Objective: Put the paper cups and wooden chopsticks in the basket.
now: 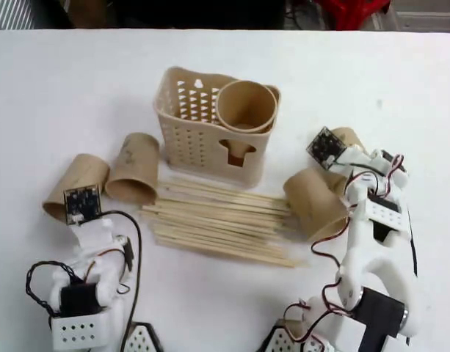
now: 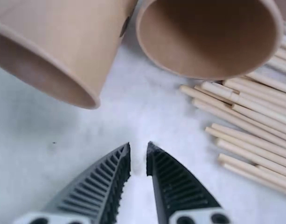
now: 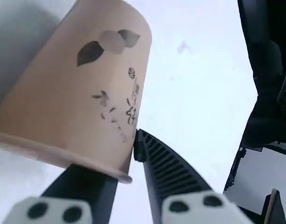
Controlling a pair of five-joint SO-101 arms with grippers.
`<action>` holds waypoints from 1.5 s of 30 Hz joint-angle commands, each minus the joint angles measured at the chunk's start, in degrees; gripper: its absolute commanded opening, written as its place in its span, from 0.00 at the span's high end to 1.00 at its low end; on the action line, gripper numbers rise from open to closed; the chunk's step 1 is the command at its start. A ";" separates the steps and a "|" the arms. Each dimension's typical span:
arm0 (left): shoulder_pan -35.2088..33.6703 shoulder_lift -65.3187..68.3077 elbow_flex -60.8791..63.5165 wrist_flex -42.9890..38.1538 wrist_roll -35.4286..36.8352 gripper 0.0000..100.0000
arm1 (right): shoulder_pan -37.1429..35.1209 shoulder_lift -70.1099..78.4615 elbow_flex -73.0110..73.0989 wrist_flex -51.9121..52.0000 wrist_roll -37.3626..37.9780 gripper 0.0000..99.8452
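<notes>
Our right hand (image 3: 126,149) pinches a paper cup (image 3: 73,93) by its wall (a second cup (image 1: 246,105) already stands in the basket (image 1: 202,147)). Next we must lift it over the rim. Our left hand (image 2: 138,151) hovers barely ajar, empty.

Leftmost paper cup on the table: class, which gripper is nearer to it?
Left. The left gripper sits just before the leftmost cup; the right gripper is beyond the chopsticks, right of the basket.

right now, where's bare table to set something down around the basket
Bare white table runs wide behind the perforated cream plastic basket and on the near side of the wooden chopstick pile. Crowded: basket's front, chopsticks hemmed by tan paper cups either side.
</notes>
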 commanded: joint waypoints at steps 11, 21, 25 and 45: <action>-0.48 -0.57 -0.09 0.18 0.53 0.92 | 6.20 -0.84 -12.40 16.13 -13.10 0.98; -0.48 -0.57 -0.09 0.18 0.53 0.92 | 5.93 -0.84 -12.84 18.07 -20.40 0.98; -0.48 -0.57 -0.09 0.18 0.53 0.92 | 5.93 -0.92 -13.01 18.07 -22.77 0.98; -0.48 -0.57 -0.09 0.18 0.53 0.92 | 5.85 -0.92 -23.65 34.07 -31.21 0.98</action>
